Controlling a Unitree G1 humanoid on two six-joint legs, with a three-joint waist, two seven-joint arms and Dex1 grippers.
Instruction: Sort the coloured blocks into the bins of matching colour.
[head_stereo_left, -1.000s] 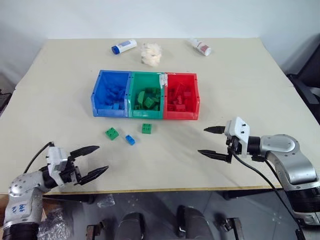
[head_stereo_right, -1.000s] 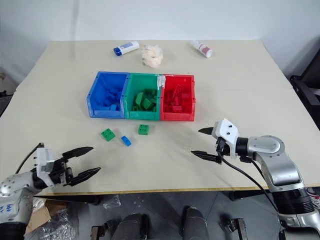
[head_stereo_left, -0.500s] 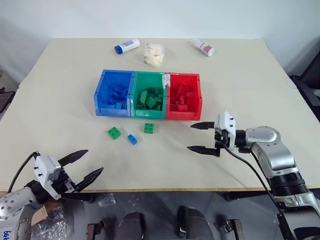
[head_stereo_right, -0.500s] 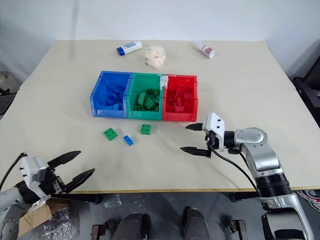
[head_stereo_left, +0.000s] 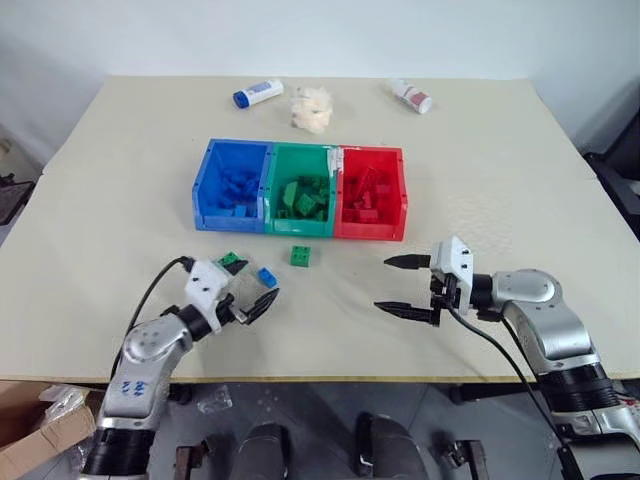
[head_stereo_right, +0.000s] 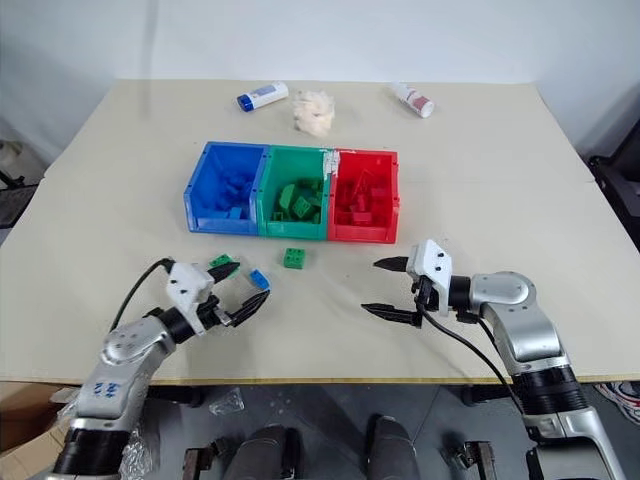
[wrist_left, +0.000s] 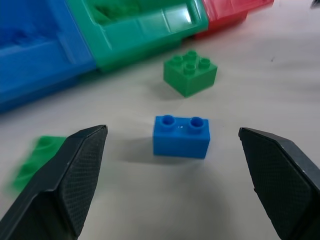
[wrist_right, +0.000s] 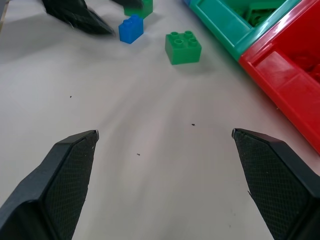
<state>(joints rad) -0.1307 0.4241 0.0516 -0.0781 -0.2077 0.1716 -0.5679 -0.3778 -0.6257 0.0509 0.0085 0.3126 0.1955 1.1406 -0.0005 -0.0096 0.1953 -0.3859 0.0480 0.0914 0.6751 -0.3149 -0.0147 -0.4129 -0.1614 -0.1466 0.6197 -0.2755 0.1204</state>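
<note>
Most of the sorting is looking finished: in the upper middle of the left eye view the three joined translucent plastic bins are sitting in a row on the beige worktop (head_stereo_left: 520, 180), the blue bin (head_stereo_left: 232, 187) at left, the green bin (head_stereo_left: 301, 190) in the middle and the red bin (head_stereo_left: 370, 190) at right, each already holding a heap of small studded plastic bricks of its own colour. Three bricks are still lying loose on the worktop just below the bins. Going from left to right, the left gripper (head_stereo_left: 250, 298) is hovering low in the lower left of the frame with its two black fingers spread wide and holding nothing; a flat green studded brick (head_stereo_left: 231, 260) is lying just above it, and the small blue studded brick (wrist_left: 180, 135) is sitting between the fingertips in the left wrist view, so that one is probably next. A square green studded brick (head_stereo_left: 300, 256) is waiting further right, below the green bin. At lower right the right gripper (head_stereo_left: 400, 285) is idling empty, fingers spread wide.
</note>
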